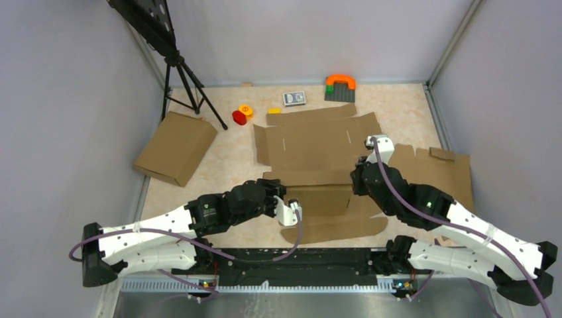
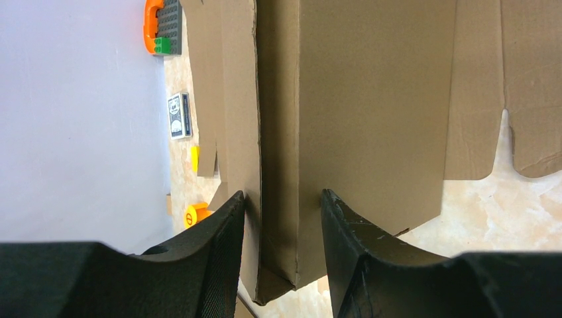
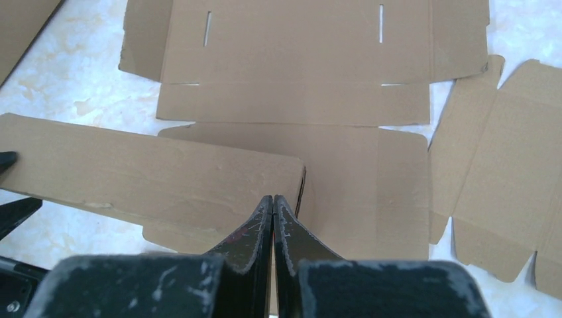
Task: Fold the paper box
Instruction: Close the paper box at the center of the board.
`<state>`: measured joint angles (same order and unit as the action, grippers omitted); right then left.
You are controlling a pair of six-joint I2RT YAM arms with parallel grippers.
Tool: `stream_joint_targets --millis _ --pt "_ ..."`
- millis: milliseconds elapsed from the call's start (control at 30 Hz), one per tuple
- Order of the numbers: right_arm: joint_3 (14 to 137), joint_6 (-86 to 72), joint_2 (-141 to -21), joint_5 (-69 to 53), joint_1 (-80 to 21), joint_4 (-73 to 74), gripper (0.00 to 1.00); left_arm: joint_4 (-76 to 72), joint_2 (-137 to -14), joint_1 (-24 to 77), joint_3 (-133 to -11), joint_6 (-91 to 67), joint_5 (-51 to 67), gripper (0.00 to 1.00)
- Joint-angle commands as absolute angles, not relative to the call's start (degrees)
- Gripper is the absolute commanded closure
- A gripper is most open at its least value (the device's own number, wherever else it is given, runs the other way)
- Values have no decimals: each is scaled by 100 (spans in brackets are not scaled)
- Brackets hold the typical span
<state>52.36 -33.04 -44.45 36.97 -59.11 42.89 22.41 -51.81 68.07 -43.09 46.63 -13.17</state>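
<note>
Box lies mid-tabletop, just ahead of the arm bases, mostly flat. Done, by my reading: one long wall on the near side stands upright, apparently doubled over on itself into a thick strip. Left end effector straddles that wall at its left end, fingers partway apart with one against each face, so it holds the wall. Right end effector is pressed fully closed with nothing between the fingers, tips just beside the wall's right end; contact cannot be told. Left to do, judged: the far panel with two slits is flat, the side flaps and the rounded near flap lie on the surface, no end walls are raised, no tabs are seated, the lid is not closed. Early stage. Tabletop is pale marbled beige. Left of the box: plain cardboard slab. Right of the box, just beside it: second die-cut sheet, flat. Beyond the box: small toys, card deck, grey block with orange arch. Beyond-left of the box: black tripod. Grey walls enclose three sides.
</note>
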Motion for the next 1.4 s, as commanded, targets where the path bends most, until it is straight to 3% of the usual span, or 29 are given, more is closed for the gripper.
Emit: stream_joint_targets --millis 0,267,600,900,1233,1367 --pt "5387 -3196 -4410 3587 -5935 4363 100 2470 -5267 6855 -4351 4492 -1177 54" --pt "3858 -3929 -3979 3063 -5944 3931 100 2474 -5293 6864 -4358 4517 -1170 54" --pt "5691 -3266 -4460 3632 -5942 4456 100 2487 -5302 6889 -4380 4518 -1164 54" --pt "4160 -4256 -4144 3147 -5946 4394 100 2509 -5309 6899 -4362 4526 -1176 54" --pt "5629 -3389 -4512 3451 -5935 4359 100 2541 -5313 6926 -4371 4543 -1177 54" --pt "5414 -3471 -4595 3391 -5937 4305 100 2553 -5306 6934 -4371 4544 -1210 54"
